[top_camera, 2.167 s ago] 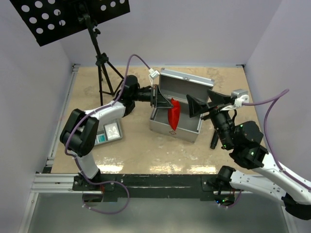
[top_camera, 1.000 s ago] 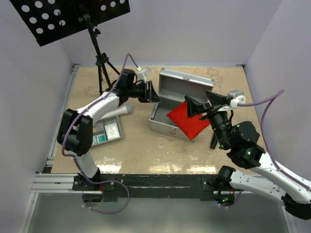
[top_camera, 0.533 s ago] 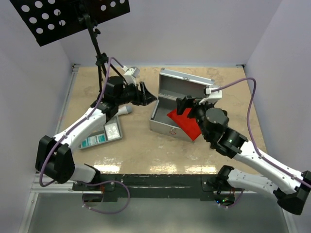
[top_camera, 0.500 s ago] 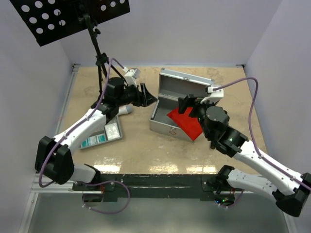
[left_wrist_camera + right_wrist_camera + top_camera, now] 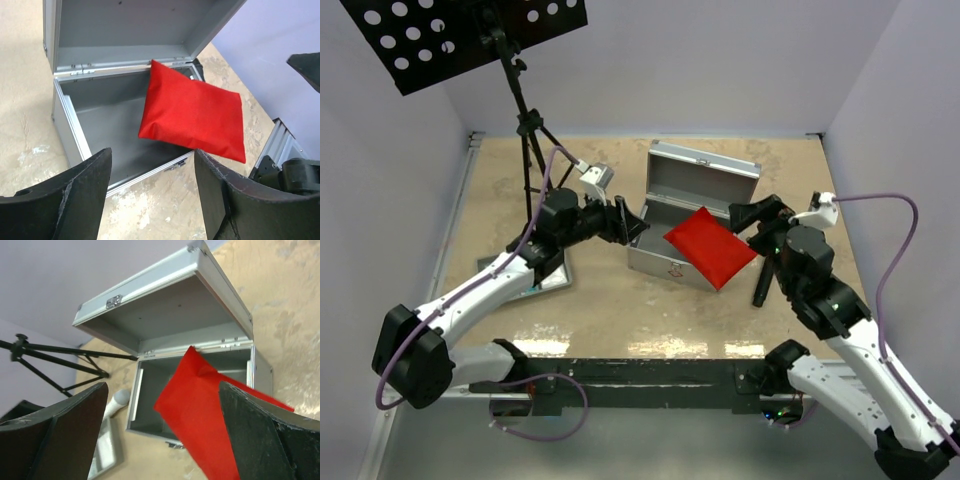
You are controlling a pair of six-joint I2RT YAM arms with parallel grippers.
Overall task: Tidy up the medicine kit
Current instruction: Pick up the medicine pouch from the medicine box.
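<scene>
On case [image 5: 670,262] front rim: pouch [image 5: 710,248]; overhangs.

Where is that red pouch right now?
In the overhead view, the red pouch is just right of centre. It lies tilted across the near right corner of the open metal case, partly overhanging its rim.

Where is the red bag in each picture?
Top view: red pouch in the middle, across the case's right corner.
Left wrist: pouch in the middle, over the right rim.
Right wrist: pouch at bottom middle.
Shared landmark: the open silver lid behind it.
</scene>
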